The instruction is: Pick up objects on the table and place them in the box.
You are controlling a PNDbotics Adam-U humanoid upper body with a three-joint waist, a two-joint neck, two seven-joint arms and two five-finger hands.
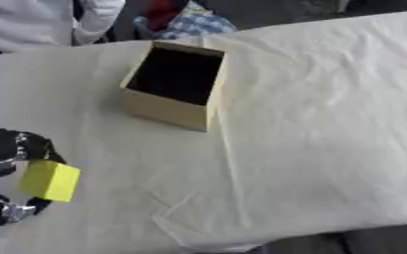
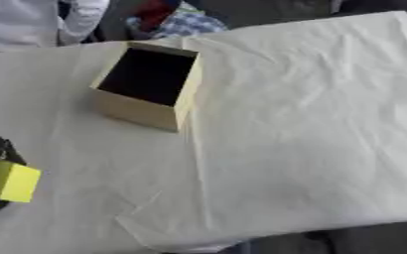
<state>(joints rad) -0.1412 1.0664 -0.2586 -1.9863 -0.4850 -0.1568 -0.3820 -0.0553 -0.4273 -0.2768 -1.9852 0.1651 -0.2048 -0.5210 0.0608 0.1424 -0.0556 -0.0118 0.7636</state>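
Cream-clothed table (image 1: 311, 124), left hand (image 1: 3, 163) curled round yellow block (image 1: 50, 180)

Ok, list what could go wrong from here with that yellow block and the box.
1. The left robot hand pinches the yellow block only between fingers and thumb, at the table's near left edge; it could slip out on the way.
2. The cardboard box is low with a wide opening, but the block may still catch its rim or tip it.
3. The wrinkled tablecloth may let the box shift if bumped.
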